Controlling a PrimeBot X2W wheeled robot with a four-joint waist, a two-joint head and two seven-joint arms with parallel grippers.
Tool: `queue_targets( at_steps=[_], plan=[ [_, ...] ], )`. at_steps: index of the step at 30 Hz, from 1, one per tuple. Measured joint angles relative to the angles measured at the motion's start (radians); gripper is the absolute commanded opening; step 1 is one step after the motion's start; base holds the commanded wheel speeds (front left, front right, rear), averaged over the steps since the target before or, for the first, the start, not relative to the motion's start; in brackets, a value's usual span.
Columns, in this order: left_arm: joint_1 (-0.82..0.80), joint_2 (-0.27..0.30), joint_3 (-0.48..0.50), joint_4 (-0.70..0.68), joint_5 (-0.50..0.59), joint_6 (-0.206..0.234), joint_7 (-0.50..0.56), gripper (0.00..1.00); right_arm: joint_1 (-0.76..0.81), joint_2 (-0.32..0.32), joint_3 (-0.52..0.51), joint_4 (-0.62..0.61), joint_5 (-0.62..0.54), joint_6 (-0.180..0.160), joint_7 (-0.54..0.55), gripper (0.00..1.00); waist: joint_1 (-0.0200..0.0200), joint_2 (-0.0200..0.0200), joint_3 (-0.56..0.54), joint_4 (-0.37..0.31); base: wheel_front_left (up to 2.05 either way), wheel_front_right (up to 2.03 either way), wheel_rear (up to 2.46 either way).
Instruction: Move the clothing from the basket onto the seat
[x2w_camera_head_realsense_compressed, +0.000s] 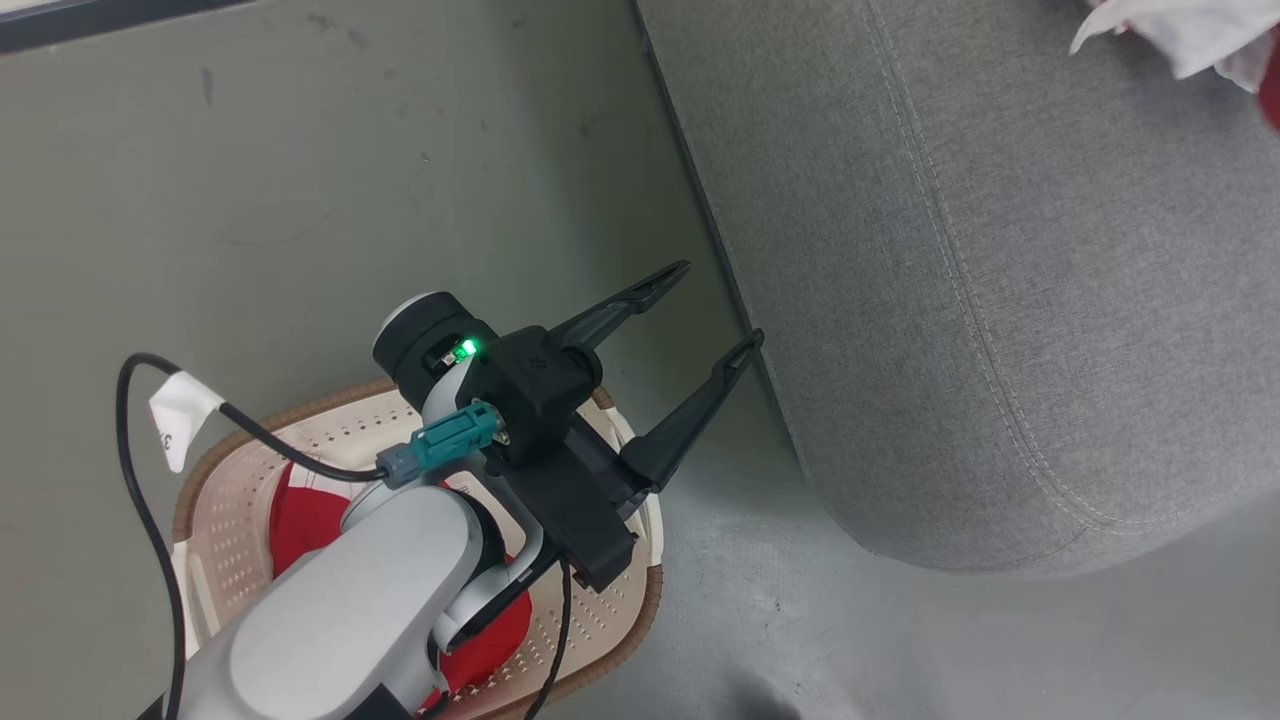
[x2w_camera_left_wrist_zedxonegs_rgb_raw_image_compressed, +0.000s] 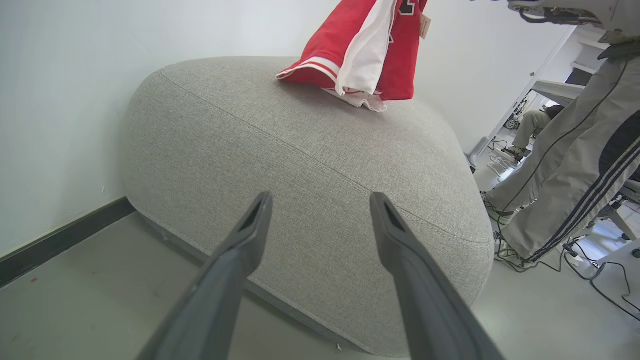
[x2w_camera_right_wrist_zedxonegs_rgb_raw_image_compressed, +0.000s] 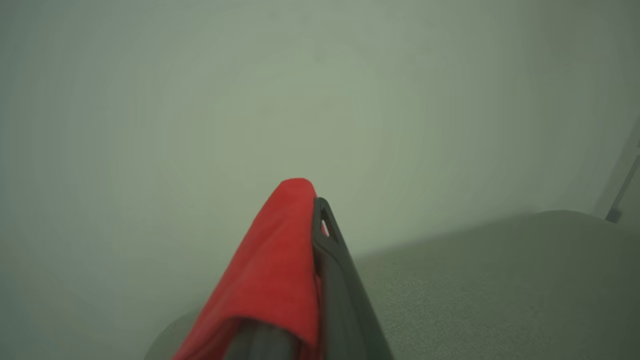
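The right gripper (x2w_camera_right_wrist_zedxonegs_rgb_raw_image_compressed: 312, 200) is clamped on a red and white garment (x2w_camera_left_wrist_zedxonegs_rgb_raw_image_compressed: 370, 45), whose lower end touches the seat (x2w_camera_left_wrist_zedxonegs_rgb_raw_image_compressed: 300, 165) but is not yet released. The left gripper (x2w_camera_head_realsense_compressed: 720, 304) hangs spread and empty past the basket (x2w_camera_head_realsense_compressed: 235, 540), where more red clothing (x2w_camera_head_realsense_compressed: 305, 525) waits.

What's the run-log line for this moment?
left tool: open, empty, pointing at seat | right tool: shut on red garment, hanging over seat | basket: holds red clothing
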Motion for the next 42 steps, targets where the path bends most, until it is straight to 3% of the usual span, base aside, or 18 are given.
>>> queue_targets(
  at_steps=[19, 21, 22, 29, 42],
  plan=[
    [-0.001, -0.008, -0.016, 0.033, 0.0, -0.001, -0.03, 1.0, 0.102, 0.01, 0.216, 0.263, -0.077, 0.0, 0.046, 0.0, -0.0003, -0.0001, -0.016, 0.016, 0.0, 0.0, 0.0],
    [-0.001, -0.009, -0.02, 0.036, -0.001, -0.001, -0.034, 1.0, 0.103, 0.019, 0.228, 0.293, -0.075, 0.0, 0.073, 0.48, -0.0002, 0.0, -0.023, 0.018, 0.0, 0.0, 0.0],
    [-0.001, -0.01, -0.022, 0.038, -0.001, -0.001, -0.037, 1.0, 0.103, 0.025, 0.235, 0.303, -0.075, 0.0, 0.083, 1.0, -0.0002, 0.0, -0.027, 0.018, 0.0, 0.0, 0.0],
    [0.0, -0.028, -0.034, 0.064, -0.006, -0.008, -0.057, 1.0, 0.11, 0.048, 0.287, 0.341, -0.08, 0.0, 0.133, 1.0, -0.0002, -0.0001, -0.061, 0.018, 0.0, 0.0, 0.0],
    [0.045, -0.022, -0.032, 0.116, -0.026, -0.009, -0.123, 1.0, 0.194, 0.04, 0.387, 0.312, -0.108, 0.0, 0.123, 1.0, -0.0003, -0.0001, -0.156, 0.007, 0.0, 0.0, 0.0]
  ],
)
